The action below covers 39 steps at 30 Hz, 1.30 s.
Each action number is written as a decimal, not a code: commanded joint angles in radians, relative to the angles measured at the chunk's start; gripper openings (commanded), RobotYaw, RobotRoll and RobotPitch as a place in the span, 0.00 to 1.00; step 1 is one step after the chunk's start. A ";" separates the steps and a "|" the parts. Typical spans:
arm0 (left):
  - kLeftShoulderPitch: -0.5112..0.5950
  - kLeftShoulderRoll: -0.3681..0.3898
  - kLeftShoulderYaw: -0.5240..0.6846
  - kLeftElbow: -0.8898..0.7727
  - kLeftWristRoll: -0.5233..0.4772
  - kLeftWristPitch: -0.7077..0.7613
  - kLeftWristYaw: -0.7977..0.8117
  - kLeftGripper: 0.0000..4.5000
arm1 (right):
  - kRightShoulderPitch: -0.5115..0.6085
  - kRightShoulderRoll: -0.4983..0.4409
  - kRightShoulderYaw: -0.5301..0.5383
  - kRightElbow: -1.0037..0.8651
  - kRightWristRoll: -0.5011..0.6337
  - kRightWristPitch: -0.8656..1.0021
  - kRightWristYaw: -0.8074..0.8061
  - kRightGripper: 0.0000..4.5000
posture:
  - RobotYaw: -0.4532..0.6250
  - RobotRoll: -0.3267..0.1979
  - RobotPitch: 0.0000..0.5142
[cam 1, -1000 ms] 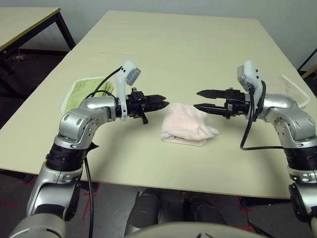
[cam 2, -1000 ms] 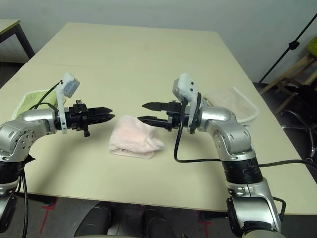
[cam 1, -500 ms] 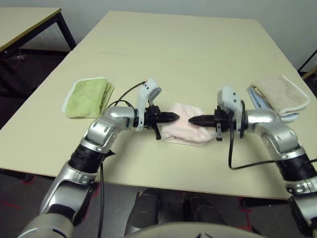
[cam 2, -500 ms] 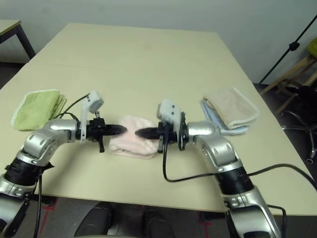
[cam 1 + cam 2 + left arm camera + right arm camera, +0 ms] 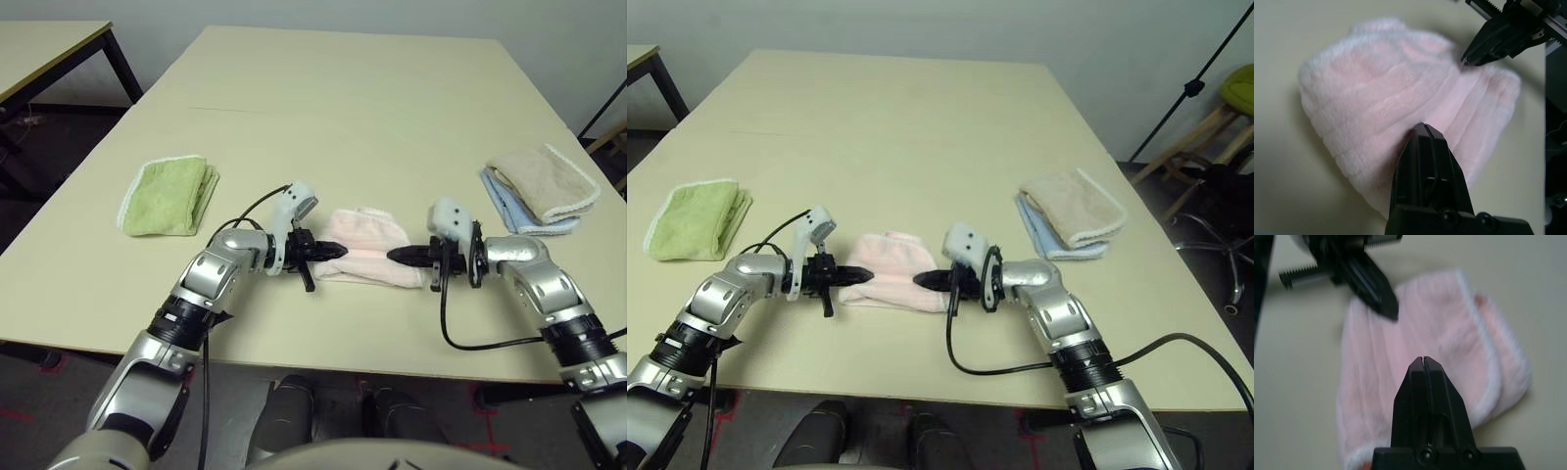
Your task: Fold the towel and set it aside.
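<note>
Left eye view — both arms have sunk to the towel (image 5: 364, 246) near the table's (image 5: 343, 108) front edge; left gripper (image 5: 336, 252) and right gripper (image 5: 396, 256), fingers pressed together, flank it — fold apparently complete.

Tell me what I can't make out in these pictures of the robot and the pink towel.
- Pink towel: in the head views its two ends are hidden behind the left hand and right hand, so whether the shut tips pinch cloth is unclear.
- Blue towel: mostly covered by the beige towel in both head views.
- Towel's underside and inner folds: hidden in every view.
</note>
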 commanded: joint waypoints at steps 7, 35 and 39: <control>-0.113 -0.082 0.010 0.135 0.061 -0.090 0.047 0.00 | -0.040 0.046 0.031 0.050 -0.047 -0.030 -0.020 0.01 | 0.57 0.62 0.19; -0.089 0.144 0.219 0.146 -0.146 0.558 0.075 0.90 | 0.014 -0.277 -0.189 -0.014 0.170 0.109 0.230 1.00 | 0.54 0.62 0.23; -0.141 0.117 0.192 0.281 -0.170 0.634 0.035 0.99 | 0.026 -0.362 -0.224 -0.021 0.176 0.125 0.269 1.00 | 0.53 0.62 0.24</control>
